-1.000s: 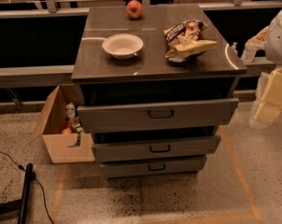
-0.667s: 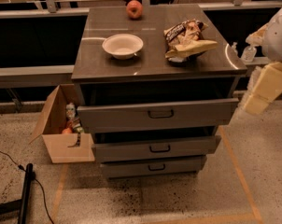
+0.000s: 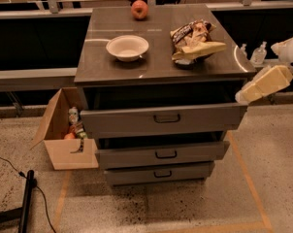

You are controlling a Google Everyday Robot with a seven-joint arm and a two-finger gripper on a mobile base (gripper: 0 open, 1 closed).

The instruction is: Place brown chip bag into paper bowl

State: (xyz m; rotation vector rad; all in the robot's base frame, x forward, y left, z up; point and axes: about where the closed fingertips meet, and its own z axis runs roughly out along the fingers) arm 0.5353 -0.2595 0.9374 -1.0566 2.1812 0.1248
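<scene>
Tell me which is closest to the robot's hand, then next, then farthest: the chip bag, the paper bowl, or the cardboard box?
The hand is at the cabinet's right edge.
1. Brown chip bag, on the right side of the top.
2. Paper bowl, left of the bag.
3. Cardboard box, on the floor, far left.

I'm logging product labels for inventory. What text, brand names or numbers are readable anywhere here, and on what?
None can be read.
Glossy dark brown chip bag: white lettering, too blurred to read.
Items in the open cardboard box: labels too small.
Off-white paper bowl and red apple: no text.
The robot's hand hangs at the cabinet's right edge, unmarked.
</scene>
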